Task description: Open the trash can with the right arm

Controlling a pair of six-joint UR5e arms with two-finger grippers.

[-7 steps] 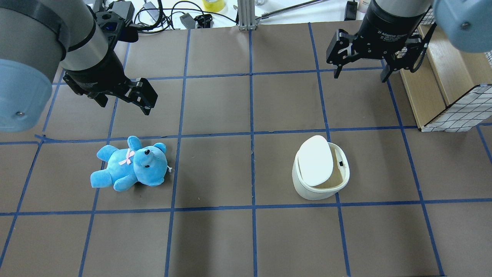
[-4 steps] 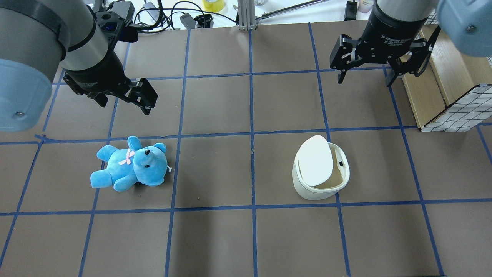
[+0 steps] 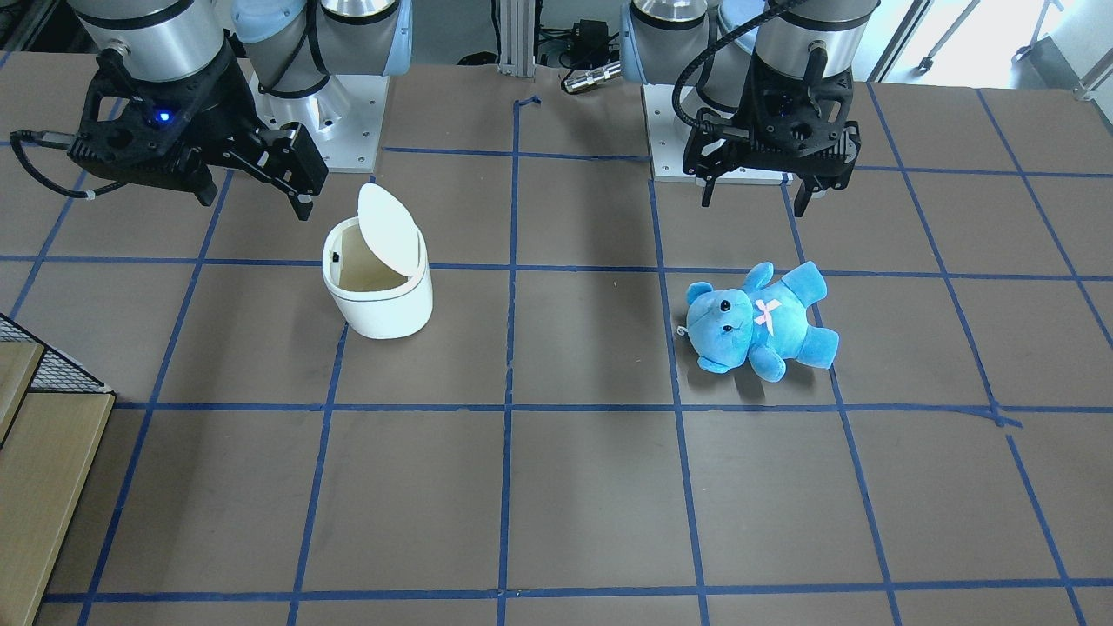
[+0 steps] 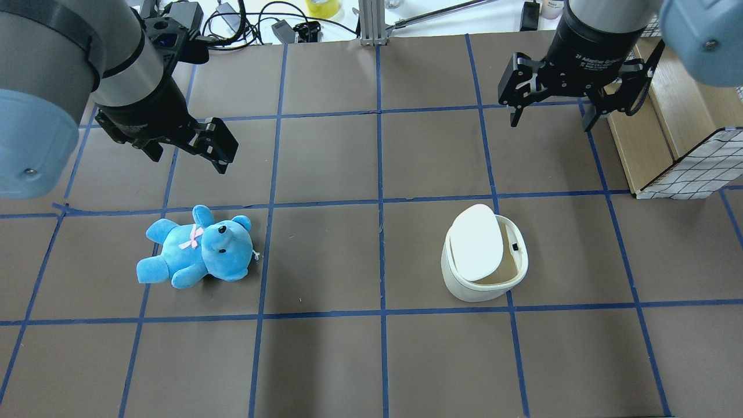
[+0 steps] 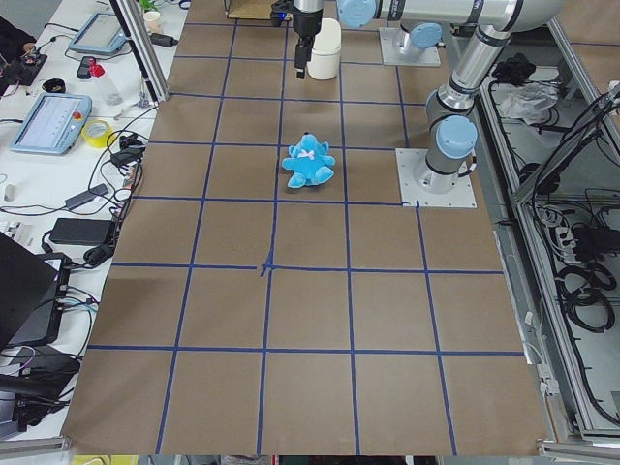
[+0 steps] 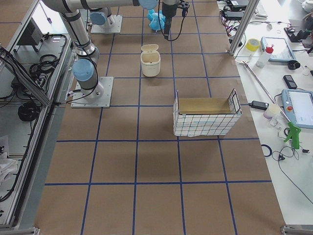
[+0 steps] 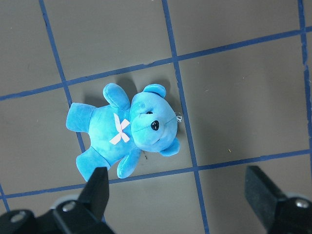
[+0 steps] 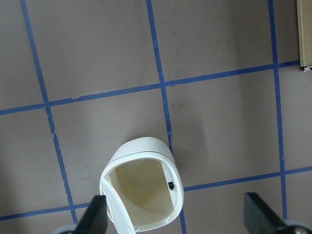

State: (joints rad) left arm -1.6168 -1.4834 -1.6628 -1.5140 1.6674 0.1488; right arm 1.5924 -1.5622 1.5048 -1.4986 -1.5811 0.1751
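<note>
The white trash can stands right of the table's middle, its flip lid tilted up and its beige inside showing. It also shows in the front view and in the right wrist view. My right gripper hangs open and empty above the table, beyond the can and apart from it; in the front view it is just left of the raised lid. My left gripper is open and empty above a blue teddy bear. The left wrist view shows its fingers spread wide.
The teddy bear lies on its back on the left half of the table. A wire-mesh basket with wooden boards sits at the right edge, close to my right gripper. Cables and tools lie along the far edge.
My right gripper has shifted slightly to the right and nearer the can, then held still. The can, its lid, the bear and the left arm have not moved.
</note>
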